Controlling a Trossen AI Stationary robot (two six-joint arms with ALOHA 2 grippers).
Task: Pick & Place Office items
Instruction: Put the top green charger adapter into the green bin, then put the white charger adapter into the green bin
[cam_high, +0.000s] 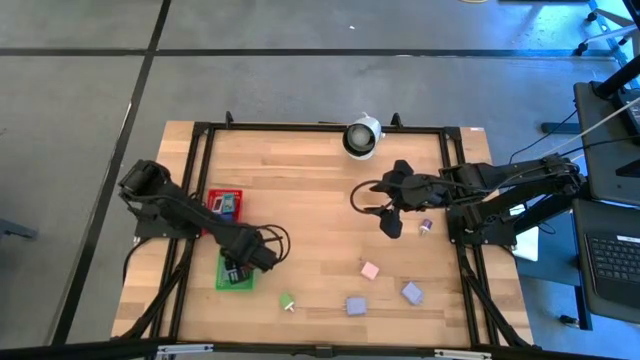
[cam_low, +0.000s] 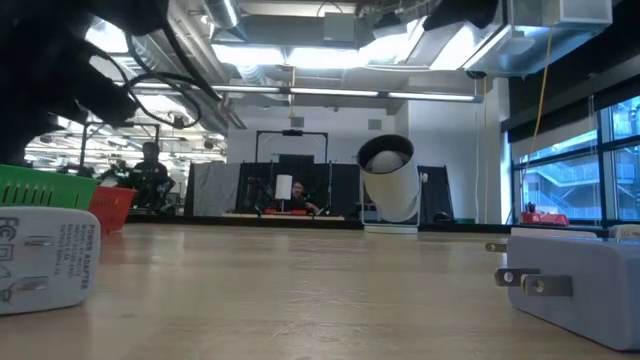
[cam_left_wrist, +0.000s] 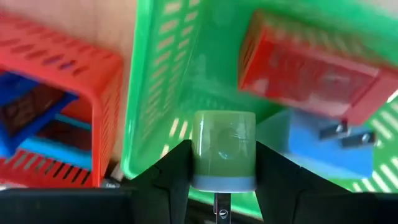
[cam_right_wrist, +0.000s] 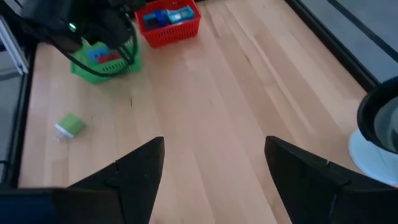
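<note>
My left gripper (cam_high: 240, 262) hangs over the green mesh tray (cam_high: 234, 277), shut on a small green cylindrical piece with a pale base (cam_left_wrist: 224, 149). A red block (cam_left_wrist: 311, 68) and a blue plug-like piece (cam_left_wrist: 323, 140) lie in that tray. The red mesh tray (cam_high: 225, 203) beside it holds blue pieces (cam_left_wrist: 25, 118). On the wood lie a green pin (cam_high: 288, 302), a pink block (cam_high: 370, 270), two lavender blocks (cam_high: 355, 305) (cam_high: 412, 292) and a tiny purple piece (cam_high: 425, 225). My right gripper (cam_high: 386, 198) hovers open over the right middle of the table, with nothing between its fingers. My left gripper pinches the green piece by its round side wall (cam_left_wrist: 202, 152) between its two fingers (cam_left_wrist: 177, 171). The fingers come steeply from above. The piece is lifted clear, over the inside of the green tray (cam_left_wrist: 168, 74), with its pale base toward the wrist.
A white round object with a black centre (cam_high: 362, 136) stands at the table's far edge. The black frame rail (cam_high: 320, 125) runs around the tabletop. In the low view, two pale plug adapters (cam_low: 45, 255) (cam_low: 575, 275) lie close to the near edge. Bare wood lies in the middle.
</note>
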